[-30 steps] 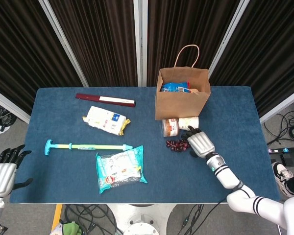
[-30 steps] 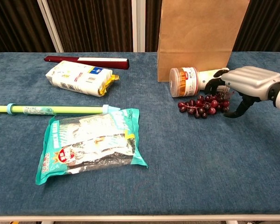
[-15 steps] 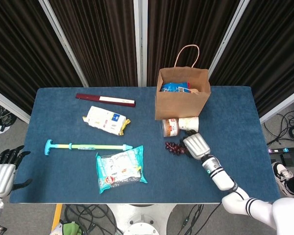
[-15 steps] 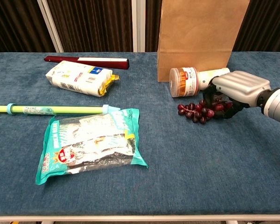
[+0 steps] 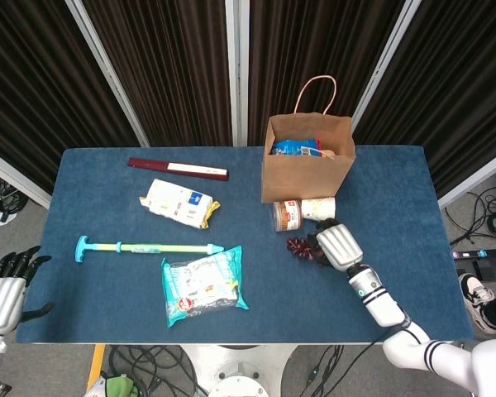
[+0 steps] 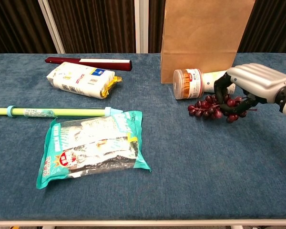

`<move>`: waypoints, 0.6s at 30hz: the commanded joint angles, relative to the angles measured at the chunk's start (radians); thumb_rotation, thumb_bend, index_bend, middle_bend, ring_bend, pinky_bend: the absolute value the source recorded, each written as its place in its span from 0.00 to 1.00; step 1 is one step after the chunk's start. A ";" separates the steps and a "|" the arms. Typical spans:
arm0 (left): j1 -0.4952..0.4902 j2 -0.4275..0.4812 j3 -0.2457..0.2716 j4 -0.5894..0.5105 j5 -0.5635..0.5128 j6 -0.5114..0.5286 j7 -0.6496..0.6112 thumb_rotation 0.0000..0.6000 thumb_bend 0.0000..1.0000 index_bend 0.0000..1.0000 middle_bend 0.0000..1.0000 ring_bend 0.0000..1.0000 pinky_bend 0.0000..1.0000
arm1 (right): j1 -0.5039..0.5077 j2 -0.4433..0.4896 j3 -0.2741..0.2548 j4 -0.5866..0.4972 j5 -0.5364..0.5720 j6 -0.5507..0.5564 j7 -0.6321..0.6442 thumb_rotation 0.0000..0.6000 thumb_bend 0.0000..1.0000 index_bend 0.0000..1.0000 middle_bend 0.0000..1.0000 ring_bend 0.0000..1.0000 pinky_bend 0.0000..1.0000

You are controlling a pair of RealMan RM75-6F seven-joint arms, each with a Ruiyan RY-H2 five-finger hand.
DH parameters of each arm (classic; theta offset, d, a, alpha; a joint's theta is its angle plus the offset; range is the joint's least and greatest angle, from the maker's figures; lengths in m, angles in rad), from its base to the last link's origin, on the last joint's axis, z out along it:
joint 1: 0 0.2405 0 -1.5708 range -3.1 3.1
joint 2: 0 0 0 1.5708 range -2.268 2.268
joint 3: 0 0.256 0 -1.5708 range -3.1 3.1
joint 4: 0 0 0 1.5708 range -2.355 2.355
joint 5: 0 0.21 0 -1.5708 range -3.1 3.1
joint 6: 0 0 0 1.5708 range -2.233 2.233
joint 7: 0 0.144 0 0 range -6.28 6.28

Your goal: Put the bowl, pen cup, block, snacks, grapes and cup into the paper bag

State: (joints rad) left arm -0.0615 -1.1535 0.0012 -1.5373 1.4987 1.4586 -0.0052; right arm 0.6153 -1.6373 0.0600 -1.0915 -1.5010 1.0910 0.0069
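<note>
Upright brown paper bag point(image 5: 307, 169) holding blue snack packet point(image 5: 295, 147), orange-lidded cup point(image 6: 194, 83) lying before it, dark red grapes point(image 6: 209, 107) hanging in right hand point(image 6: 250, 86)

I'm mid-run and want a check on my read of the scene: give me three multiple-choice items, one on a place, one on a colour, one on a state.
1. Where does the cup lie?
A. inside the bag
B. on its side in front of the paper bag
C. beside the green stick

2. What colour are the grapes?
A. green
B. yellow
C. dark red

3. What is the right hand doing?
A. holding the grapes
B. resting flat on the table
C. holding the cup

Key: 1 B, the cup lies on the cloth at the bag's foot. 2 C, the bunch shows dark red. 3 A, fingers curl around the bunch.
</note>
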 commanded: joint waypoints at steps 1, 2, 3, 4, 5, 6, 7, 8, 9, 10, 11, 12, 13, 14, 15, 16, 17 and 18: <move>0.001 0.002 0.000 -0.002 0.000 0.001 0.001 1.00 0.00 0.27 0.20 0.15 0.11 | -0.014 0.054 0.008 -0.071 -0.037 0.070 0.025 1.00 0.45 0.70 0.64 0.30 0.28; 0.001 0.004 0.000 -0.003 0.000 0.001 0.002 1.00 0.00 0.27 0.20 0.15 0.11 | -0.016 0.075 0.013 -0.099 -0.048 0.092 0.029 1.00 0.46 0.70 0.64 0.30 0.28; 0.002 0.005 0.000 -0.004 0.001 0.003 0.003 1.00 0.00 0.27 0.20 0.15 0.11 | -0.018 0.097 0.020 -0.128 -0.059 0.116 0.031 1.00 0.46 0.70 0.64 0.30 0.28; 0.002 0.007 0.000 -0.006 0.003 0.005 0.004 1.00 0.00 0.27 0.20 0.15 0.11 | -0.021 0.127 0.032 -0.168 -0.072 0.149 0.034 1.00 0.46 0.70 0.64 0.30 0.28; 0.002 0.007 0.000 -0.007 0.003 0.005 0.006 1.00 0.00 0.27 0.20 0.15 0.11 | -0.023 0.152 0.043 -0.200 -0.080 0.172 0.034 1.00 0.46 0.70 0.64 0.30 0.28; 0.001 0.008 -0.002 -0.008 0.002 0.006 0.007 1.00 0.00 0.27 0.20 0.15 0.11 | -0.024 0.176 0.055 -0.233 -0.087 0.194 0.033 1.00 0.46 0.70 0.64 0.30 0.28; 0.001 0.009 -0.002 -0.010 0.003 0.007 0.008 1.00 0.00 0.27 0.20 0.15 0.11 | -0.027 0.209 0.073 -0.276 -0.094 0.223 0.030 1.00 0.46 0.70 0.64 0.30 0.28; 0.001 0.009 -0.003 -0.012 0.003 0.008 0.009 1.00 0.00 0.27 0.20 0.15 0.11 | -0.027 0.233 0.089 -0.306 -0.096 0.240 0.026 1.00 0.46 0.70 0.64 0.30 0.28; 0.001 0.010 -0.003 -0.014 0.004 0.009 0.011 1.00 0.00 0.27 0.20 0.15 0.11 | -0.027 0.258 0.106 -0.333 -0.095 0.254 0.019 1.00 0.46 0.70 0.64 0.30 0.28; 0.000 0.012 -0.003 -0.016 0.006 0.009 0.013 1.00 0.00 0.27 0.20 0.15 0.11 | -0.026 0.289 0.130 -0.367 -0.091 0.270 0.010 1.00 0.46 0.70 0.64 0.30 0.28; 0.000 0.013 -0.004 -0.017 0.006 0.010 0.014 1.00 0.00 0.27 0.20 0.15 0.11 | -0.025 0.310 0.149 -0.389 -0.086 0.280 0.004 1.00 0.46 0.70 0.64 0.30 0.28; 0.000 0.013 -0.004 -0.019 0.007 0.010 0.014 1.00 0.00 0.27 0.20 0.15 0.11 | -0.024 0.332 0.167 -0.409 -0.078 0.288 -0.002 1.00 0.46 0.70 0.64 0.30 0.28; 0.000 0.014 -0.003 -0.021 0.006 0.009 0.015 1.00 0.00 0.27 0.20 0.15 0.11 | -0.024 0.358 0.193 -0.433 -0.064 0.296 -0.009 1.00 0.46 0.70 0.64 0.30 0.28; 0.000 0.016 -0.004 -0.022 0.006 0.010 0.016 1.00 0.00 0.27 0.20 0.15 0.11 | -0.023 0.377 0.213 -0.449 -0.050 0.302 -0.016 1.00 0.46 0.70 0.64 0.30 0.28; 0.001 0.018 -0.004 -0.024 0.006 0.012 0.016 1.00 0.00 0.27 0.20 0.15 0.11 | -0.022 0.400 0.241 -0.465 -0.027 0.307 -0.026 1.00 0.46 0.70 0.64 0.30 0.28; 0.003 0.019 -0.003 -0.025 0.006 0.013 0.016 1.00 0.00 0.27 0.20 0.15 0.11 | -0.022 0.415 0.261 -0.475 -0.008 0.310 -0.029 1.00 0.46 0.70 0.64 0.30 0.28; 0.002 0.019 -0.003 -0.024 0.006 0.012 0.015 1.00 0.00 0.27 0.20 0.15 0.11 | -0.020 0.430 0.281 -0.484 0.013 0.309 -0.026 1.00 0.46 0.70 0.64 0.30 0.28; 0.004 0.019 -0.002 -0.024 0.006 0.013 0.014 1.00 0.00 0.27 0.20 0.15 0.11 | -0.018 0.444 0.300 -0.492 0.034 0.304 -0.017 1.00 0.46 0.70 0.64 0.30 0.28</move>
State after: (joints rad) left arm -0.0591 -1.1347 -0.0019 -1.5616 1.5048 1.4712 0.0098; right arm 0.5941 -1.2269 0.3166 -1.5504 -1.5139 1.3852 -0.0075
